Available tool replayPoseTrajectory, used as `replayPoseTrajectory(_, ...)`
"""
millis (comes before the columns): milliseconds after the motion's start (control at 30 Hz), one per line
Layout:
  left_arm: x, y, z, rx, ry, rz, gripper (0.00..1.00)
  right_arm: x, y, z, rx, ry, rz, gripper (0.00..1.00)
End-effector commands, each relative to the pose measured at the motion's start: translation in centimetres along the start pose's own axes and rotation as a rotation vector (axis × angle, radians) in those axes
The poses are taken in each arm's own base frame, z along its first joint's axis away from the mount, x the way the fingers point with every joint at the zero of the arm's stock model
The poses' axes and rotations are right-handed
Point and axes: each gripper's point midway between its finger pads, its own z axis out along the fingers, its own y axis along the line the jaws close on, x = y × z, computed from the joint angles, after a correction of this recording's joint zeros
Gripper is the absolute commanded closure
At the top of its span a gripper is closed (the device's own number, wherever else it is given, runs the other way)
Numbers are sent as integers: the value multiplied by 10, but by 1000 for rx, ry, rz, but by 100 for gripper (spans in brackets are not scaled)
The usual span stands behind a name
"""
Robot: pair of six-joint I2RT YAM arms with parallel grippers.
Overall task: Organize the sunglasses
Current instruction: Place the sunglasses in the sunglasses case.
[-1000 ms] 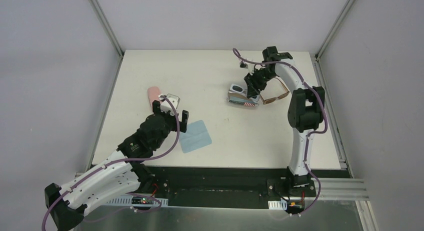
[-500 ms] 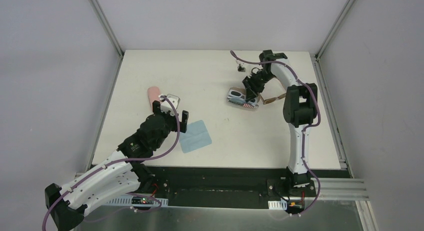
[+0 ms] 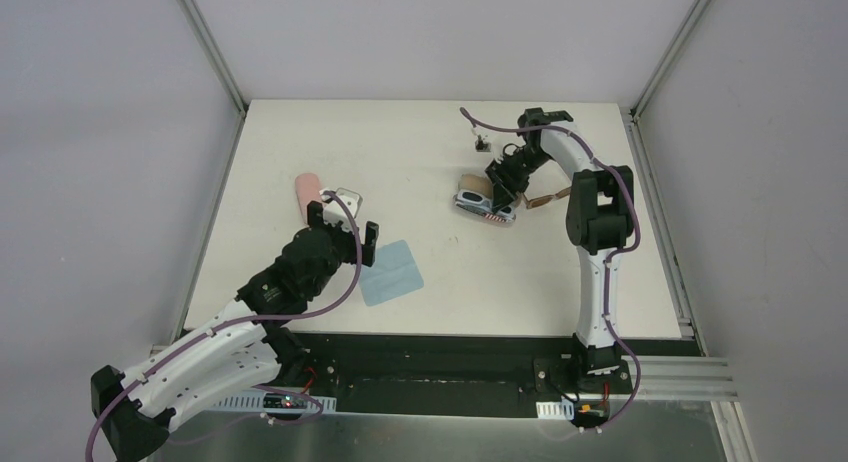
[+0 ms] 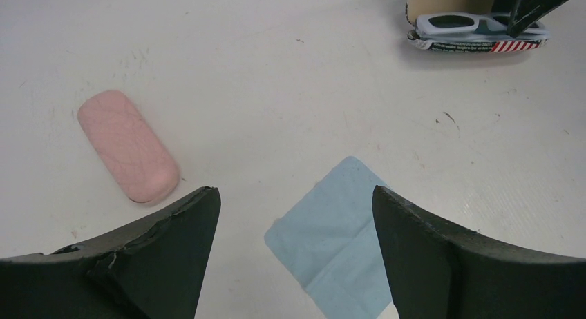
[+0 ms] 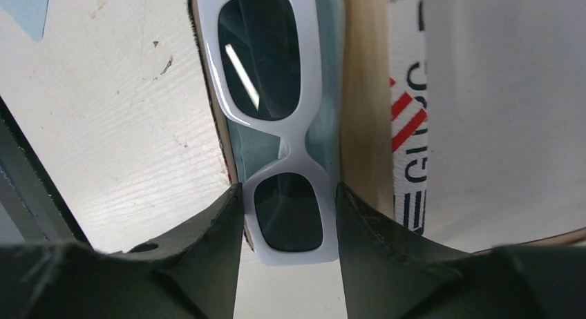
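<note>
The pale whitish sunglasses (image 5: 276,119) lie folded in the open black-and-white lettered case (image 5: 404,126), over a light blue cloth. My right gripper (image 5: 289,195) is shut on one lens end of them. From above, the gripper (image 3: 497,189) is over the case (image 3: 487,212) at the table's right back. The case and glasses (image 4: 477,22) also show far off in the left wrist view. The thin brown sunglasses (image 3: 548,195) lie just right of the case, mostly hidden by the right arm. My left gripper (image 3: 342,225) is open and empty, and shows in its own view (image 4: 296,201).
A closed pink case (image 3: 306,192) lies at the left, also in the left wrist view (image 4: 128,145). A light blue square cloth (image 3: 392,272) lies flat under and ahead of the left gripper, seen from its wrist (image 4: 338,236). Walls bound the table on three sides.
The right gripper has moved a little down and toward the table's front, bringing the pale sunglasses lower into the open case. The brown sunglasses are now more hidden by the arm. The left arm has not moved.
</note>
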Motion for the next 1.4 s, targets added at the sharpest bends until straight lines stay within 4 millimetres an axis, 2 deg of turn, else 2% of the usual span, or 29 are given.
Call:
replayPoseTrajectory(0,-6,-2,2,15,-16,-14,16,-7,20,-8,-44,-43,-17,66)
replayPoseTrajectory(267,-6,-3,2,19,-16,-17,16,-1,29,-3,-77,-49,18,56)
replayPoseTrajectory(633,-5,-5,2,31,-14,-18,17,-11,29,-16,-31,-73,3,42)
replayPoseTrajectory(833,-5,-6,2,39,-13,-18,17,-17,29,-23,-10,-87,-5,40)
replayPoseTrajectory(1200,-3,-14,10,56,14,-18,18,-29,31,-48,46,-119,-35,38)
replayPoseTrajectory(1367,-13,-32,16,102,27,-162,25,-41,29,-73,85,-160,-52,39)
